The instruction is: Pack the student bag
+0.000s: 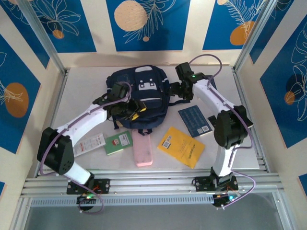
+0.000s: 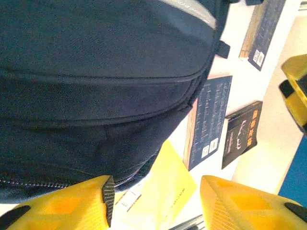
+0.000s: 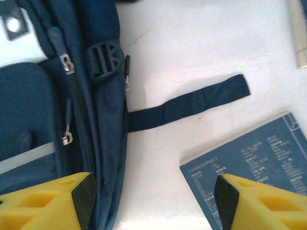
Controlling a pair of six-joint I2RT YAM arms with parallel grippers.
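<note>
Surface: pale grey tabletop (image 1: 81, 86).
Room: cream walls with blue leaf-print panels (image 1: 144, 24).
Bag: large navy-blue fabric backpack (image 1: 144, 86), lying flat at the far middle of the table.
Left gripper (image 1: 130, 111): jaws spread over the bag's near edge, empty.
Right gripper (image 1: 176, 91): jaws spread beside the bag's right side, empty.
Hidden: the left arm covers the bag's near-left part; the print on the dark blue book (image 3: 249, 158) is unreadable.

Large navy-blue backpack (image 1: 139, 93) of matt, finely woven cloth, its coarse ribbed webbing strap (image 3: 192, 103), dull metal zip pulls (image 3: 68, 65), black moulded plastic buckle (image 3: 104, 57), smooth-covered dark blue paper book (image 3: 259, 158), smooth white tabletop (image 3: 192, 48)
</note>
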